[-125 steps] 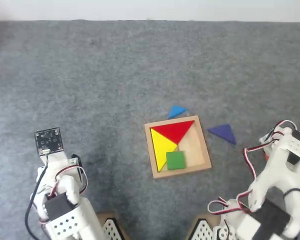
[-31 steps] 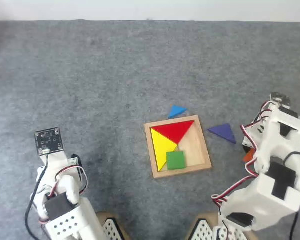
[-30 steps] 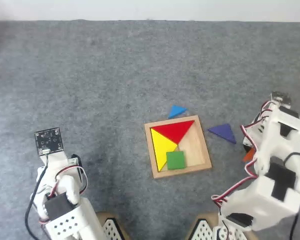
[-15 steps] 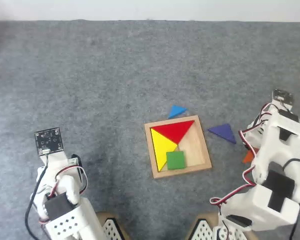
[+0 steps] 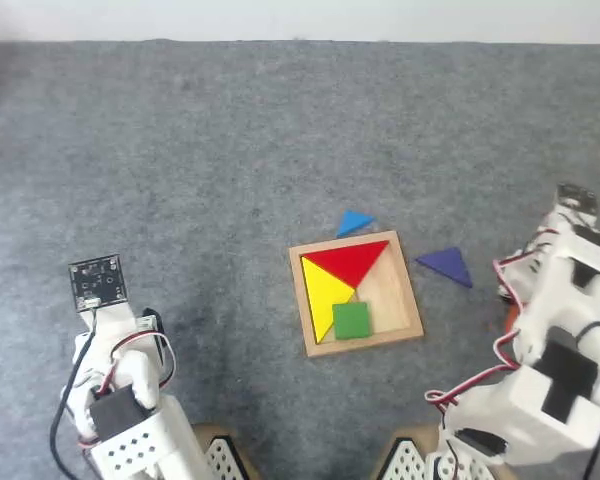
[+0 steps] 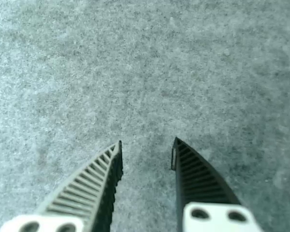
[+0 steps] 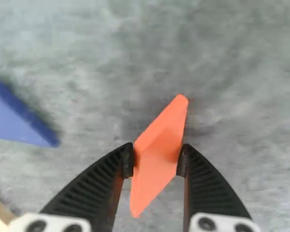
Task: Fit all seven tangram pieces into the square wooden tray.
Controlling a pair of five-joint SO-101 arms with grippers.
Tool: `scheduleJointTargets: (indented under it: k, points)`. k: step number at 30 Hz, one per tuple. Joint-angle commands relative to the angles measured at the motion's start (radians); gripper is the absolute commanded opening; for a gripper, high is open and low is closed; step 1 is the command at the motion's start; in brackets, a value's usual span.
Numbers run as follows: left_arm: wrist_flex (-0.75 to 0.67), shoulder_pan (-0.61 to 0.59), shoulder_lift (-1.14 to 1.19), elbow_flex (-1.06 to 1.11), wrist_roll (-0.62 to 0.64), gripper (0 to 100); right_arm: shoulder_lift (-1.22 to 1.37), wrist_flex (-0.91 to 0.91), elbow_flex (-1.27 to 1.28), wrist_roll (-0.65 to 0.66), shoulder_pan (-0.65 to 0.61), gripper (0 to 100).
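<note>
Right claw around orange piece

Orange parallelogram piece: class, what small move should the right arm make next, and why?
Probably lift the orange parallelogram piece and swing it toward the square wooden tray: the right pincer is shut on it, and part of the tray is bare wood.

You've got a speckled grey surface. The tray is pale wood. The pieces: red triangle, yellow triangle, green square, light blue triangle, dark blue triangle, orange piece. Your right claw is black and ribbed, your left claw dark grey and ribbed. The arms are white.
</note>
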Motion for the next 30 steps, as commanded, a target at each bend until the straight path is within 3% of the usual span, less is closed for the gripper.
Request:
scheduleJointTargets:
  k: [1,4,18,24,30]
  points:
    - [0.005,-0.006,-0.018,-0.004,0.008,17,-0.039,0.022,-0.074,0.046,0.047,19.8]
    - [0.005,-0.006,-0.018,-0.004,0.008,17,-0.039,0.018,-0.058,0.051,0.019,24.4]
    - [0.005,-0.006,-0.018,-0.004,0.008,17,-0.035,0.001,-0.028,0.069,-0.045,21.1]
    - [0.005,-0.008,-0.018,-0.004,0.008,17,0.051,-0.005,-0.020,0.064,-0.064,5.0]
    - [0.005,-0.008,-0.018,-0.004,0.008,17,0.058,-0.005,-0.021,0.064,-0.062,4.3]
